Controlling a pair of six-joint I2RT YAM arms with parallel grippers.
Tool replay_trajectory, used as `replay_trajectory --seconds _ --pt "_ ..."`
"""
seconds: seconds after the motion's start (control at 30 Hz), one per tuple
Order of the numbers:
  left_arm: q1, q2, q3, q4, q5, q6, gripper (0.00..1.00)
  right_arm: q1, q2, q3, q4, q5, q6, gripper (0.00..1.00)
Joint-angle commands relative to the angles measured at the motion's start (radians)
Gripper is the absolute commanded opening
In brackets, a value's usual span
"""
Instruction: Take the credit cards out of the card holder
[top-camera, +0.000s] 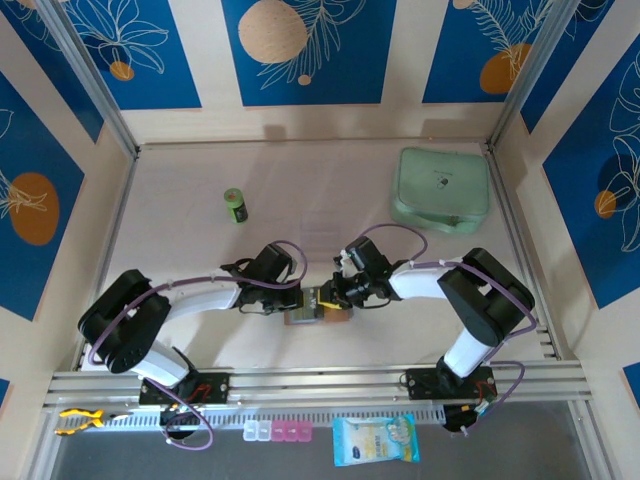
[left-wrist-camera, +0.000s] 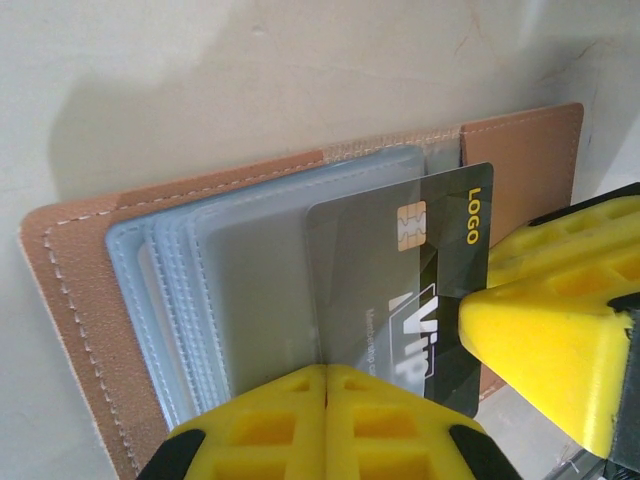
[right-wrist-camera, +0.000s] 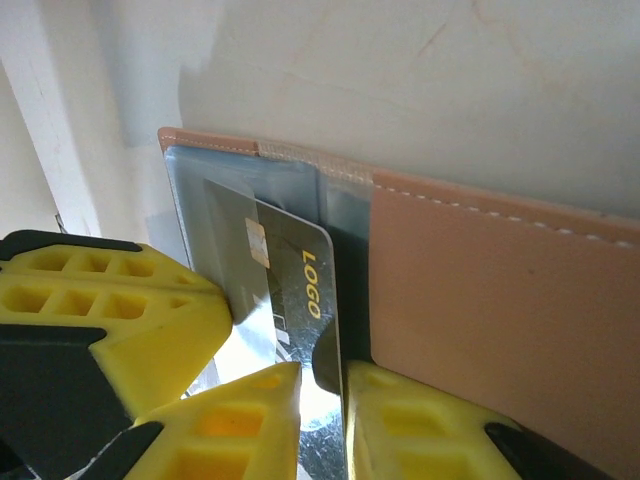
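Left wrist: your left fingers (left-wrist-camera: 300, 400) shut, pinning holder (left-wrist-camera: 70, 300); right fingers (left-wrist-camera: 540, 350) closing around card (left-wrist-camera: 400, 290), half out. None freed yet, I judge.

Your two arms fold inward, elbows out, bringing the left gripper (top-camera: 298, 300) and right gripper (top-camera: 338, 293) nose to nose low at the middle, left jaws pressed together, right jaws open narrowly around the dark card (right-wrist-camera: 300, 290).
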Motion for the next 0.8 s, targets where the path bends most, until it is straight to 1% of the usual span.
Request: replay_trajectory --seconds 0.0,0.17,0.3,0.5,0.77 --pt "-0.005 0.013 -0.011 -0.052 -0.031 0.016 0.0 -0.005 0.004 -0.014 0.03 -0.034 0.014 0.17" --pt "-0.005 0.005 -0.013 -0.058 -0.037 0.014 0.0 -0.007 -0.013 -0.028 0.035 -0.019 0.015 0.12" --pt "-0.006 -0.008 -0.014 -0.069 -0.047 0.018 0.0 -0.012 -0.037 -0.032 0.002 0.007 -0.004 0.08" --pt "-0.004 -0.019 -0.011 -0.084 -0.052 0.026 0.01 -0.03 -0.088 -0.045 -0.059 0.037 -0.037 0.06" --pt "-0.006 -0.044 -0.008 -0.079 -0.054 0.024 0.01 -0.038 -0.204 -0.024 -0.201 0.096 -0.104 0.05"
